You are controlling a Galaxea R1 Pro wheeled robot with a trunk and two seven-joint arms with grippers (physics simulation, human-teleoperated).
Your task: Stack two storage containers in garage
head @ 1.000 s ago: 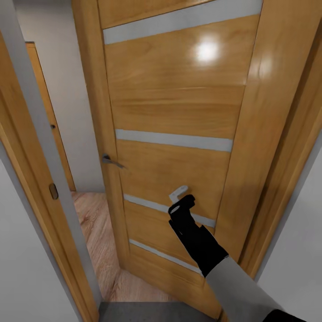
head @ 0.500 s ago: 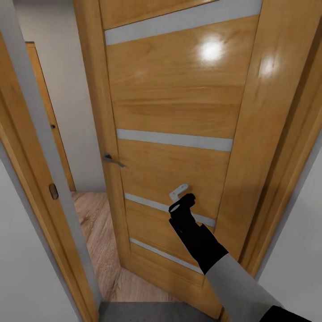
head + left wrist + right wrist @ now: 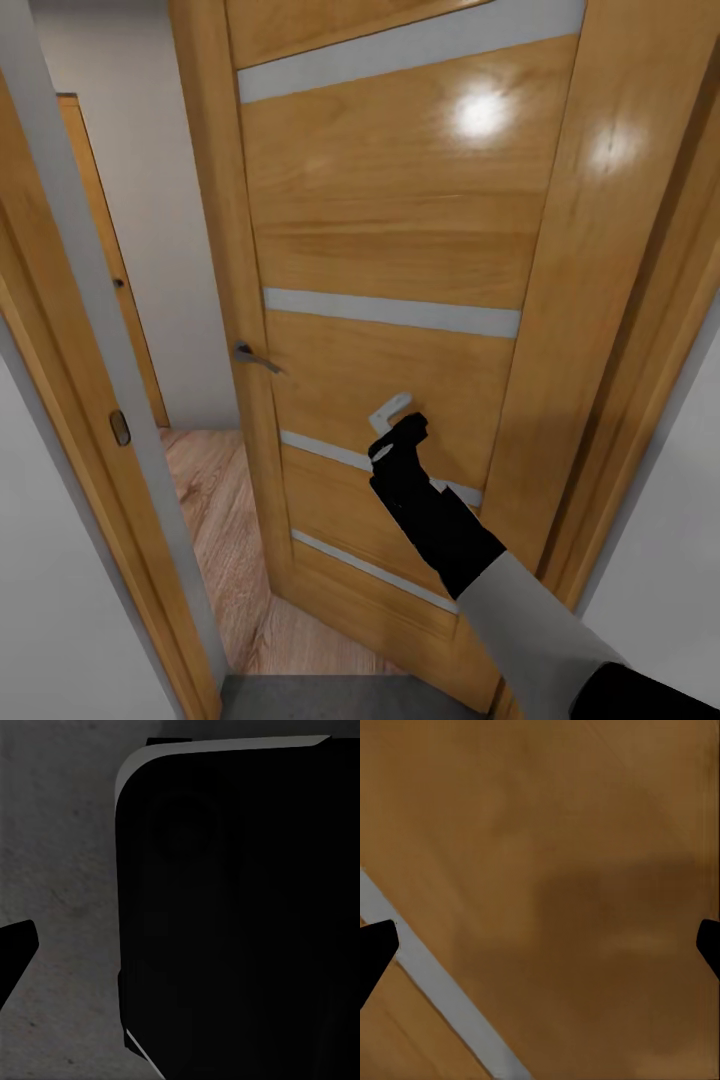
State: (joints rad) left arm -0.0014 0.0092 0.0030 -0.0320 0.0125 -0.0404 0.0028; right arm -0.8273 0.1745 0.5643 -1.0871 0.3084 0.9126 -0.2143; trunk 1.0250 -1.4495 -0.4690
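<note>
While the right gripper (image 3: 398,428) is raised against the orange-brown door (image 3: 400,250), its jaws stand wide apart with only wood and a frosted strip (image 3: 435,982) between them, holding nothing. One dark fingertip (image 3: 15,952) of the left gripper shows over grey concrete floor (image 3: 60,855) beside a black body (image 3: 240,907); I cannot tell how its jaws stand. Light plank flooring (image 3: 215,520) lies beyond the doorway.
</note>
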